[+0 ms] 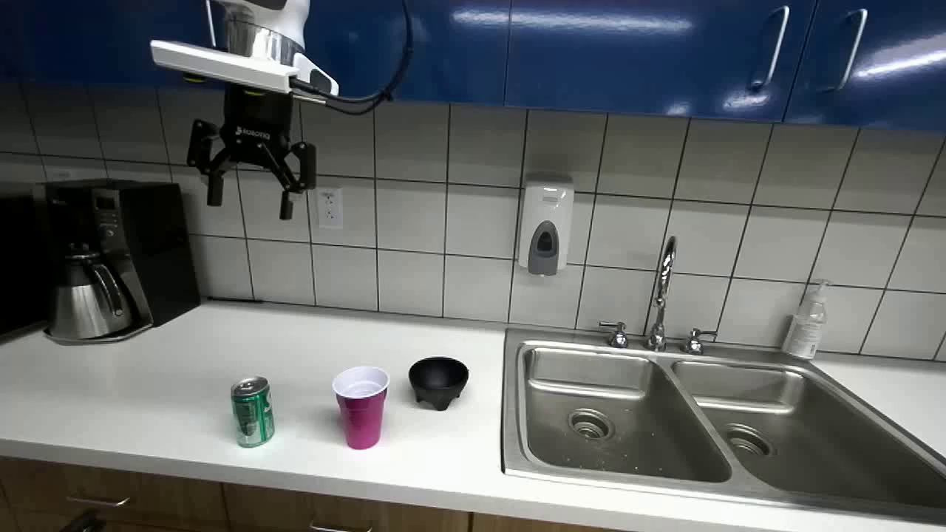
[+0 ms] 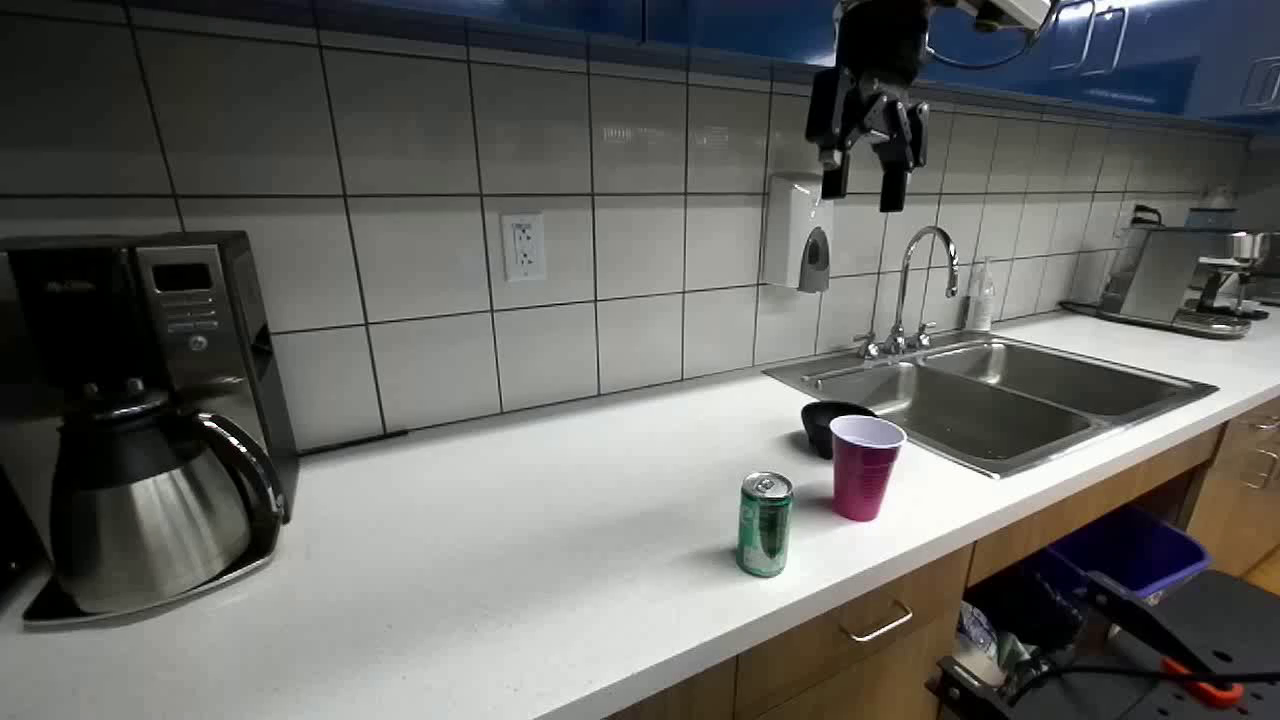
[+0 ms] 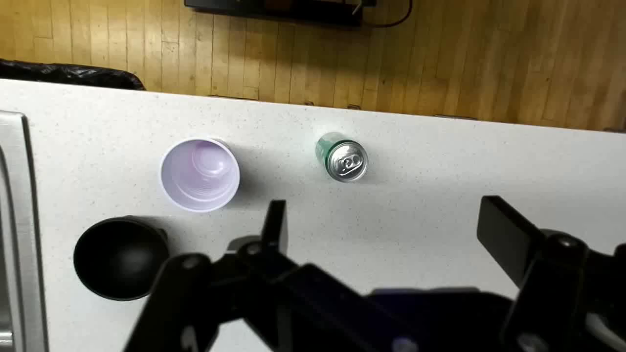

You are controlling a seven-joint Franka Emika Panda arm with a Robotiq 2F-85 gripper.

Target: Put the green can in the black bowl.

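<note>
The green can [image 1: 253, 414] stands upright on the white counter, with its silvery top showing. It also shows in an exterior view [image 2: 765, 528] and in the wrist view [image 3: 346, 160]. The low black bowl [image 1: 438, 382] stands upright near the sink. It is partly behind the pink cup in an exterior view [image 2: 822, 428], and its dark inside shows in the wrist view [image 3: 121, 259]. My gripper [image 1: 250, 201] is open and empty, high above the counter, well apart from the can. Its spread fingers show in the wrist view [image 3: 386, 222].
A pink cup [image 1: 363, 417] stands upright between the can and the bowl. A double sink [image 1: 621, 414] lies beside the bowl. A coffee maker [image 2: 150, 420] stands at the opposite end of the counter. Blue cabinets [image 1: 414, 52] hang close behind the arm. The counter's front edge runs near the can.
</note>
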